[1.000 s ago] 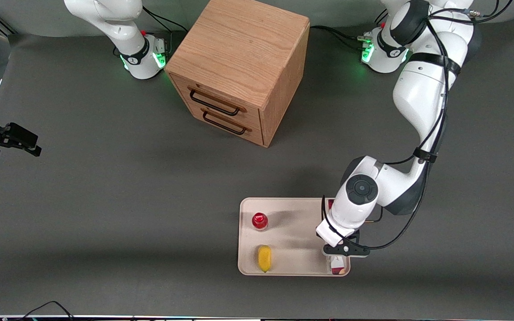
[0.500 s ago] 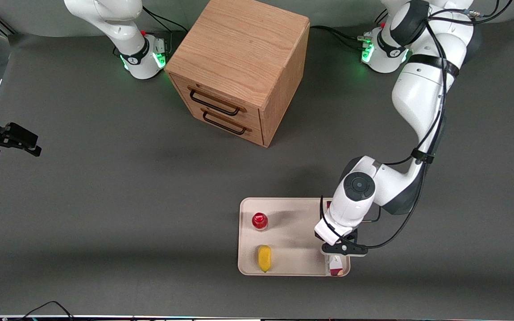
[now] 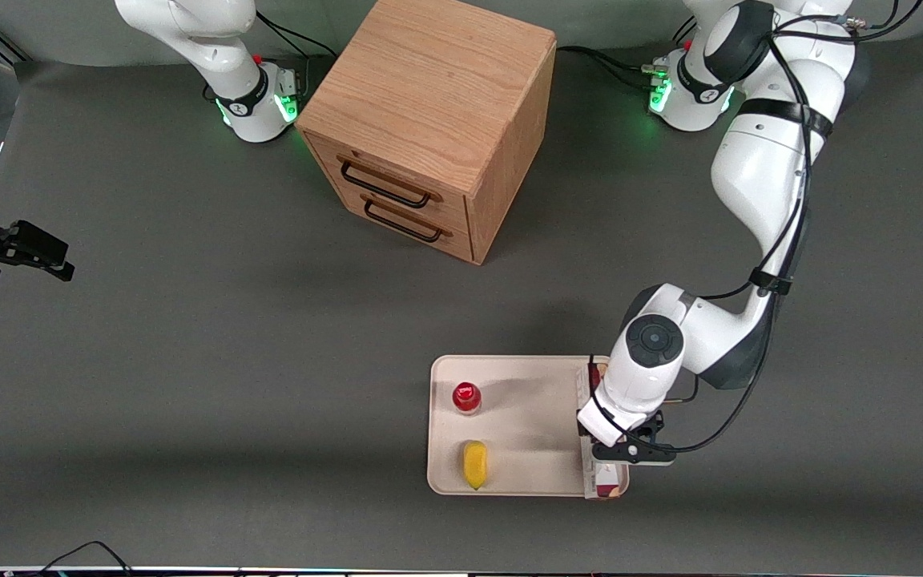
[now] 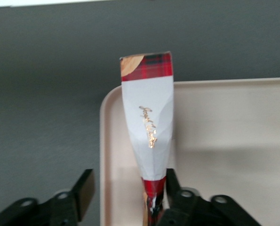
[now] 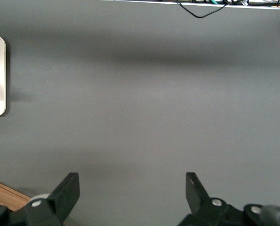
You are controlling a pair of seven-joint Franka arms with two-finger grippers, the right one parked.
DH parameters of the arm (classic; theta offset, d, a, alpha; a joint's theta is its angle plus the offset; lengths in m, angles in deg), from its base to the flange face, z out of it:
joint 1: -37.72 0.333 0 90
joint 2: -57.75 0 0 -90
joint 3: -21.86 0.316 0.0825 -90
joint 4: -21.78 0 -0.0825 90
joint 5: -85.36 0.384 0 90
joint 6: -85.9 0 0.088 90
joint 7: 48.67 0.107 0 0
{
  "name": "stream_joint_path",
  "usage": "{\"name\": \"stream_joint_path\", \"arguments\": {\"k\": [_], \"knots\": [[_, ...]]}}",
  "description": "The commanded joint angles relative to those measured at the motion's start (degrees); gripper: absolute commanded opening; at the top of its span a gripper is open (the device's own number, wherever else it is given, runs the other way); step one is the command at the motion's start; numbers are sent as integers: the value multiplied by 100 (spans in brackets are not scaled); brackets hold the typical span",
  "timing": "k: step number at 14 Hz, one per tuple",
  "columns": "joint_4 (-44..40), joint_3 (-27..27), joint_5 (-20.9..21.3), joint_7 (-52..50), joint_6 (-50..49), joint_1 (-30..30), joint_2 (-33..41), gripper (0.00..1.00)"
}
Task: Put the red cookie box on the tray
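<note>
The red cookie box (image 4: 148, 108) stands on its long thin edge in the cream tray (image 4: 224, 122), just inside the rim at the working arm's end. Its white side faces up with dark red tartan at both ends. In the front view the red cookie box (image 3: 594, 474) runs along that short side of the tray (image 3: 525, 417), mostly hidden under the wrist. My left gripper (image 4: 128, 184) is low over it and open. One finger (image 4: 172, 184) touches the box's side. The other finger (image 4: 84, 186) stands well apart, over the table just outside the tray's rim.
A small red-capped bottle (image 3: 466, 397) and a yellow piece (image 3: 474, 463) sit on the tray's part toward the parked arm. The wooden drawer cabinet (image 3: 429, 120) stands farther from the front camera.
My gripper has shifted a little toward the working arm's end of the table. More of the box's white side now shows along the tray's edge.
</note>
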Motion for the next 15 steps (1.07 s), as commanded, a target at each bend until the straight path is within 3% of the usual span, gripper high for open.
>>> {"name": "stream_joint_path", "arguments": {"k": [1, 3, 5, 9, 15], "knots": [[104, 40, 67, -122, -914, 96, 573, 100], [122, 14, 6, -17, -1556, 280, 934, 100], [122, 39, -440, 246, -2049, 316, 1259, 100], [122, 48, -749, 649, -2490, 491, 1707, 100], [104, 1023, -2146, 2277, -3622, 580, 2867, 100]]}}
